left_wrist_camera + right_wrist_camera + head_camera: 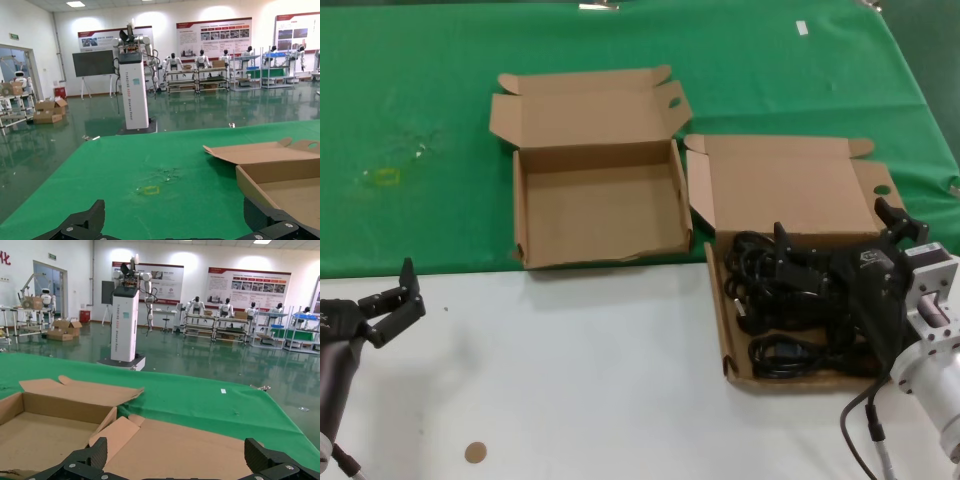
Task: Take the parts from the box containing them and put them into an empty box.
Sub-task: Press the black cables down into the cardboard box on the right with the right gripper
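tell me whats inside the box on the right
Coiled black cable bundles with plugs fill the right box. The right gripper, open, covers some of them, so no count.

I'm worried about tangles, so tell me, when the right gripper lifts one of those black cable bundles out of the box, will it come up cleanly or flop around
The cable bundles are loose coils lying overlapped in their box, so one will probably sag and may drag a neighbour. The plugs look chunky, so an end could swing. The right gripper is open above them; gripping across a whole coil seems safer than one strand.
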{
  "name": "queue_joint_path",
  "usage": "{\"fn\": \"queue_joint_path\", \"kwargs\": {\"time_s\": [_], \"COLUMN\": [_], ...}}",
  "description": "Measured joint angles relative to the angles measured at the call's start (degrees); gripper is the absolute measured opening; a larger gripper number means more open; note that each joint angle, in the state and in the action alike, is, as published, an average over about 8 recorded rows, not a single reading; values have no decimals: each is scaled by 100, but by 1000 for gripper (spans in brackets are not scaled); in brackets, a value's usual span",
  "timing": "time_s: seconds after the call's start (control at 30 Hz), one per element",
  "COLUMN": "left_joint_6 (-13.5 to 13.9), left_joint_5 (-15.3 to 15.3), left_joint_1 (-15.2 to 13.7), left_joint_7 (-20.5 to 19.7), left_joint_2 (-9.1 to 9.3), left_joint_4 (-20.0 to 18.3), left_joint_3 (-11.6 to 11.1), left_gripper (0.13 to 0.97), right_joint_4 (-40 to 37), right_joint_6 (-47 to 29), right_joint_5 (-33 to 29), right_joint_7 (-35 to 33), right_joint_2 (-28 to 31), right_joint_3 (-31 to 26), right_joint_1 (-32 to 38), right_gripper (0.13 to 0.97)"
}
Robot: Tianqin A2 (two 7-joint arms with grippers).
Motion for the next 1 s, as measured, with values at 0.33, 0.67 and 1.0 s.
{"fn": "queue_joint_path", "kwargs": {"time_s": [0.33, 0.67, 1.0], "left_joint_6": [0, 0, 0], "left_joint_5": [0, 0, 0], "left_joint_1": [0, 0, 0], "left_joint_7": [0, 0, 0], "left_joint_2": [0, 0, 0], "left_joint_4": [0, 0, 0], "left_joint_3": [0, 0, 0], "left_gripper": [966, 966, 966], "right_joint_4": [0, 0, 0], "right_joint_6": [0, 0, 0], "right_joint_5": [0, 0, 0], "right_joint_7": [0, 0, 0], "right_joint_2": [0, 0, 0], "right_joint_3": [0, 0, 0], "right_joint_1": [0, 0, 0], "right_gripper": [966, 966, 966]}}
